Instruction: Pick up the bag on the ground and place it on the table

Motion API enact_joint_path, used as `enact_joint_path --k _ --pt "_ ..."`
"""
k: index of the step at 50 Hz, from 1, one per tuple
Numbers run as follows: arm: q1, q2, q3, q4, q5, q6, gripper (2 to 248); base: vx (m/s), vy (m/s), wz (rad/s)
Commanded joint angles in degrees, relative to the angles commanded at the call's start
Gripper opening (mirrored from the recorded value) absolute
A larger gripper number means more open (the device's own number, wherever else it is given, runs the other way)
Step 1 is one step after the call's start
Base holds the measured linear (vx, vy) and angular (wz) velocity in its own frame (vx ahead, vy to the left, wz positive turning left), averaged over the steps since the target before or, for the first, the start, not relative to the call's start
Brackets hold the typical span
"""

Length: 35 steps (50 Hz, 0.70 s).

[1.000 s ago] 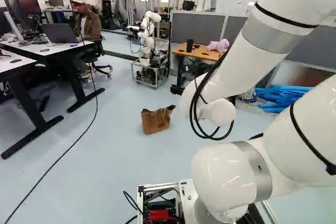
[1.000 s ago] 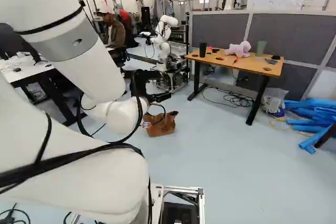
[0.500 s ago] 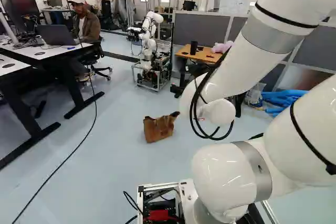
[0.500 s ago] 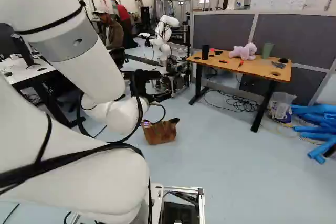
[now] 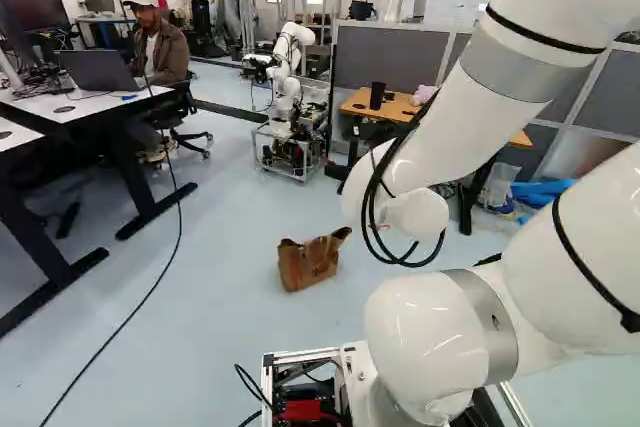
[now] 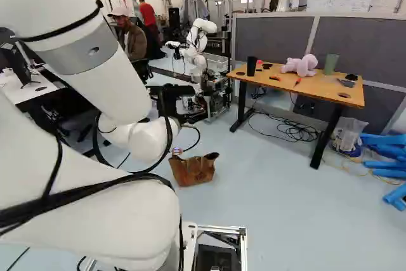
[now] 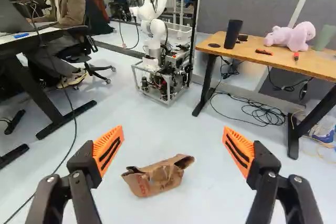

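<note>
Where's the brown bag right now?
In the right base view, the brown bag sits left of the middle on the floor, just past the white arm and nearer than the wooden table, which stands to its right.

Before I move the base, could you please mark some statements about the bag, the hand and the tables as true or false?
1. The brown bag sits on the floor. True.
2. The hand is gripping the bag. False: its fingers stand wide apart, with the bag on the floor.
3. The pink plush toy is on the wooden table. True.
4. The black cup lies under the wooden table. False: it stands upright on top.
5. The laptop is on the wooden table. False: it is on a white-topped desk.
</note>
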Motion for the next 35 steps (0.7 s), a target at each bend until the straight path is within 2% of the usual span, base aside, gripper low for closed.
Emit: enact_joint_path --k 35 --pt "0.0 0.0 0.0 0.0 0.0 0.0 247 0.172 0.049 -0.020"
